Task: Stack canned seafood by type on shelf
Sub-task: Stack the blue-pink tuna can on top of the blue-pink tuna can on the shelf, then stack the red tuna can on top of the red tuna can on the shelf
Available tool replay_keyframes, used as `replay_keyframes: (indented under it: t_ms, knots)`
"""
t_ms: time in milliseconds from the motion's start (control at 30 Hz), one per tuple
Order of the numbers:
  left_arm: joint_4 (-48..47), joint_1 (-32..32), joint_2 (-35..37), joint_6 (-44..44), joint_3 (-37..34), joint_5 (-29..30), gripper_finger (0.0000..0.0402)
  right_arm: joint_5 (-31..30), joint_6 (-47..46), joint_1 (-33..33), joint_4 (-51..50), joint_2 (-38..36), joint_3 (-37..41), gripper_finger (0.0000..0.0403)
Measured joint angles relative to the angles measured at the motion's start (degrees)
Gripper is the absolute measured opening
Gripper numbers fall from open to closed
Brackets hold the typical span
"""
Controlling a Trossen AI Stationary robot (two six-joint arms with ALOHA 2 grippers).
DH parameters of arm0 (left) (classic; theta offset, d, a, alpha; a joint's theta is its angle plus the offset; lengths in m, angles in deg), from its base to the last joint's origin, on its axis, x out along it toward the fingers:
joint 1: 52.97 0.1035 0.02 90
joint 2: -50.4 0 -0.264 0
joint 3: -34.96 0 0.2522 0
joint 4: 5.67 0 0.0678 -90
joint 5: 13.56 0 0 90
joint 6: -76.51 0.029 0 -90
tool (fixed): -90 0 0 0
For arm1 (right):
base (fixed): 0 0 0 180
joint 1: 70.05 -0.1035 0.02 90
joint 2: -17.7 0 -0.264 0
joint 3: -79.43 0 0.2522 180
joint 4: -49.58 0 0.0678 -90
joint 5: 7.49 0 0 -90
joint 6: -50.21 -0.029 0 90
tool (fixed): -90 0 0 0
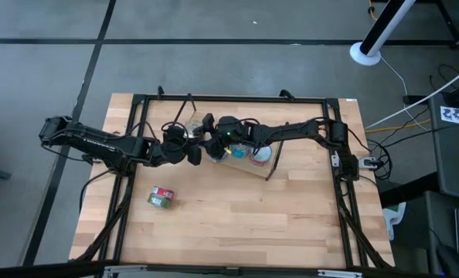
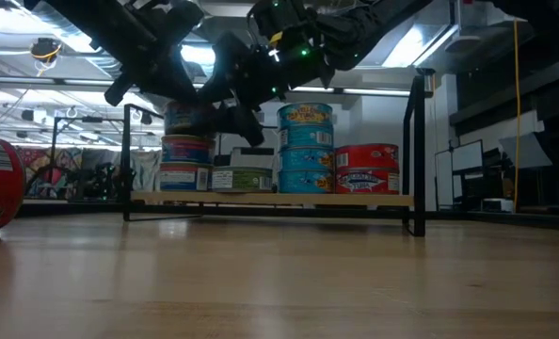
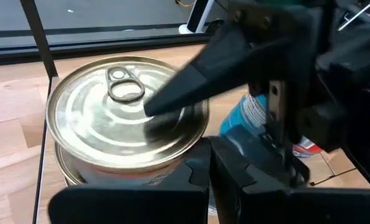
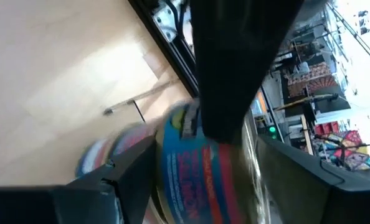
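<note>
A white pole base (image 1: 366, 52) and cables (image 1: 403, 116) lie on the grey floor (image 1: 44, 69).

My left arm stretched in from the frame's left, my right arm bent in from the right, my left claw (image 1: 192, 152) and right claw (image 1: 211, 147) nearly touching at upper centre, both tilted downward.

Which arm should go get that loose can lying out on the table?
Left. The loose can lies on the left arm's side of the table, nearer the left gripper than the right gripper.
</note>
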Motion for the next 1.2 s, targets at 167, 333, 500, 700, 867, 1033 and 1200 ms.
replay_keyframes:
  t_ms: [167,333,500,700,867,1033,1200]
  knots:
    - [-0.06,0.00,0.00,0.00,0.00,0.04,0.0003,-1.04,-0.14,-1.63,0.14,0.00,0.00,0.0271]
    - [0.04,-0.01,0.07,-0.69,0.00,0.01,0.0003,-4.36,-0.05,-2.69,0.12,0.00,0.00,0.0271]
    - [0.31,-0.43,0.15,2.24,1.42,-1.37,0.0003,-9.57,0.14,-2.70,0.10,-0.33,0.00,0.0271]
    - [-1.79,-1.69,0.67,7.59,5.86,-3.35,0.0003,-12.62,-0.27,-2.66,-1.52,-2.36,-0.04,0.0271]
    - [-8.41,-3.09,2.63,7.82,9.83,-7.10,0.0003,-12.74,-2.49,-3.14,-4.74,-5.02,-0.04,0.0271]
    - [-13.13,-4.80,6.62,7.87,12.01,-9.59,0.0003,-13.47,-3.57,-4.73,-6.44,-6.46,-0.04,0.0271]
    - [-13.31,-6.61,11.41,9.82,12.04,-15.84,0.0003,-19.50,-3.54,-7.64,-7.61,-6.49,-0.04,0.0271]
